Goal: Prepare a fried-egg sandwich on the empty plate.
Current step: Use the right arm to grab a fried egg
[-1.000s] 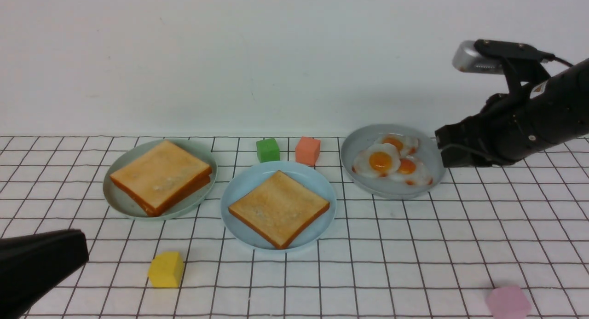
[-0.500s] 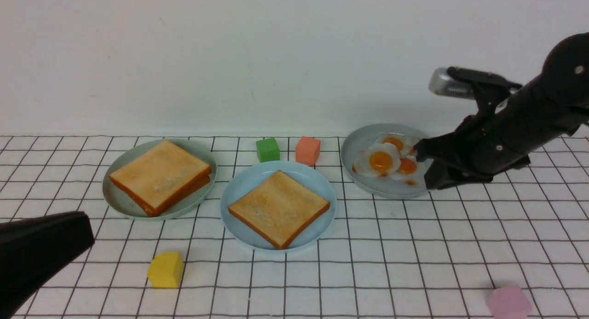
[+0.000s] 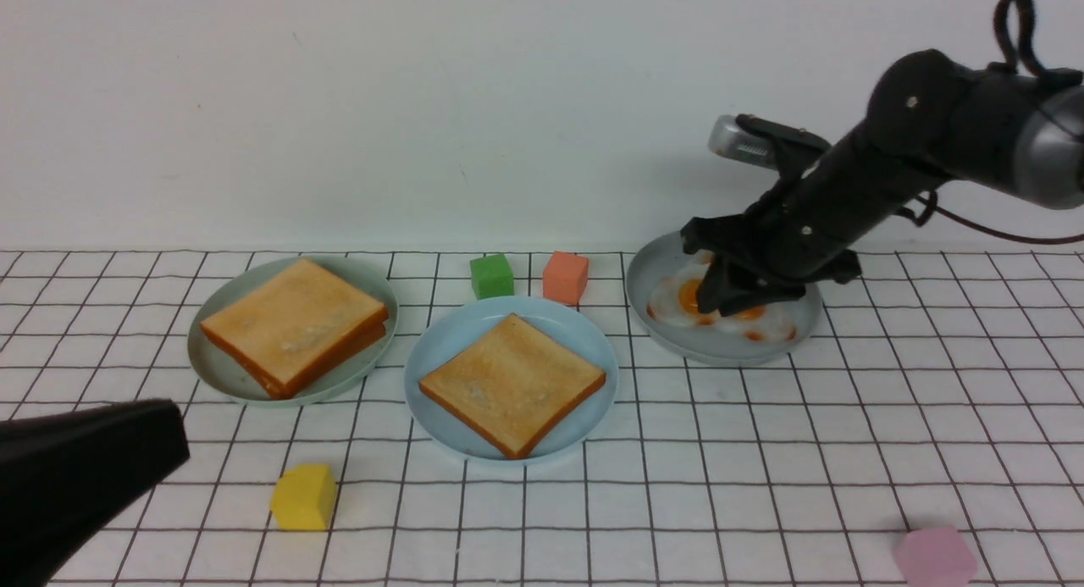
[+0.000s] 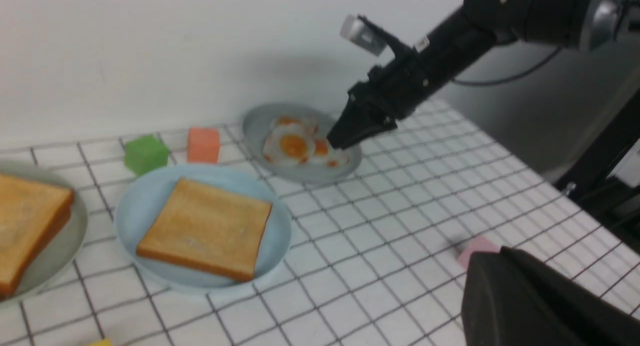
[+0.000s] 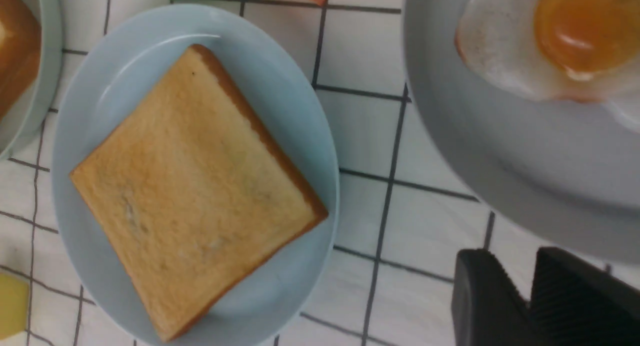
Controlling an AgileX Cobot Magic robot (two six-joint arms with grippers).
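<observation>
Covering parts of the fried eggs (image 3: 691, 297) in the upper right of the front view with the right end effector (image 3: 705, 267), and so leaving the rearmost egg mostly hidden. Reaching in from the right edge with the right arm (image 3: 910, 138), cut off there, sloping down toward the left over the grey plate (image 3: 720, 350), fingertips pointing leftward and downward. Holding the right fingertips parted, released, with nothing gripped between. Showing the left end effector (image 4: 502, 258) only as a large dark form, cropped at the lower left of the front view; clenched, with nothing visible in its grasp. Resting at the centre of the front view: the light-blue plate (image 3: 597, 418), bearing a toast slice (image 3: 512, 384), with no egg visible on it. Sitting at the upper left: the pale green plate (image 3: 203, 362) with stacked toast (image 3: 296, 320), the lower layer mostly hidden. Cut off by the bottom edge, at lower right: a pink block (image 3: 936, 557).
</observation>
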